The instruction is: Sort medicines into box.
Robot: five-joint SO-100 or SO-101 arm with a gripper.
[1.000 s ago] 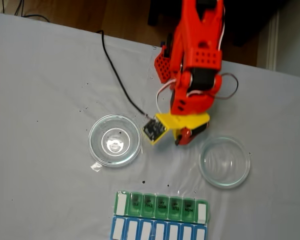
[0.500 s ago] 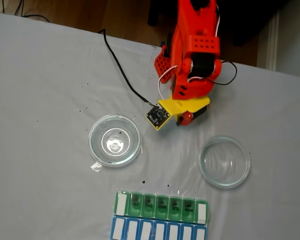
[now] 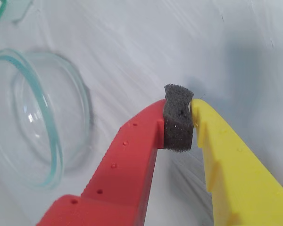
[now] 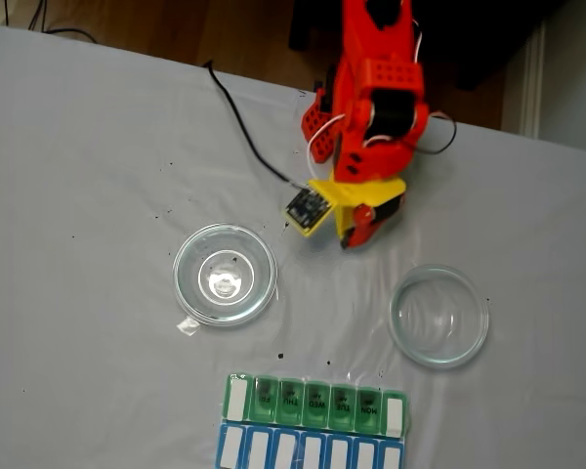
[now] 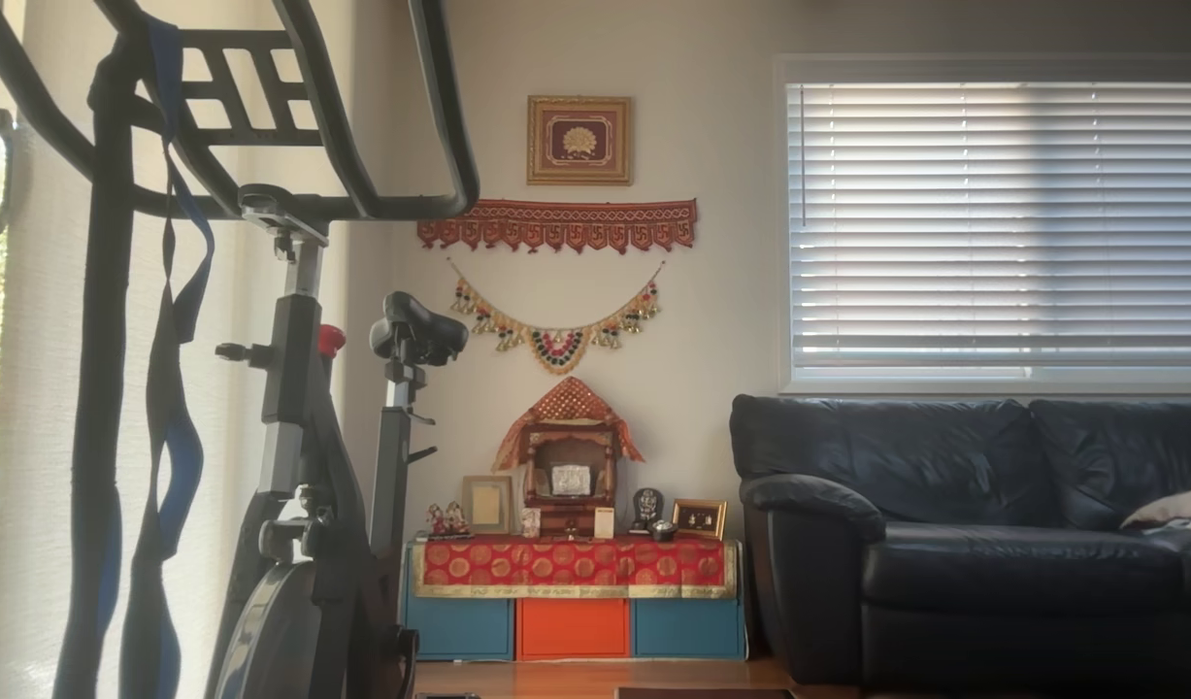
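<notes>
The box [image 4: 314,401], a green row of lidded day compartments with white ends, lies at the near edge of the table in the fixed view. No medicines are in view; whatever the closed lids cover is hidden. My gripper [image 4: 350,234] hangs over bare cloth between the two glass dishes and behind them, well away from the box. In the wrist view the gripper [image 3: 191,106] is shut, with the red finger's grey foam pad [image 3: 178,117] pressed against the yellow finger [image 3: 226,160] and nothing held between them.
Two round clear glass dishes stand on the grey cloth, one at left [image 4: 225,274] and one at right [image 4: 439,316]; both look empty, and one of them [image 3: 33,117] shows in the wrist view. A blue compartment row [image 4: 311,451] adjoins the box. A black cable [image 4: 236,132] runs to the arm.
The arm has drawn back, carrying the shut gripper a little toward the far side of the table. Dishes and box have not moved.
</notes>
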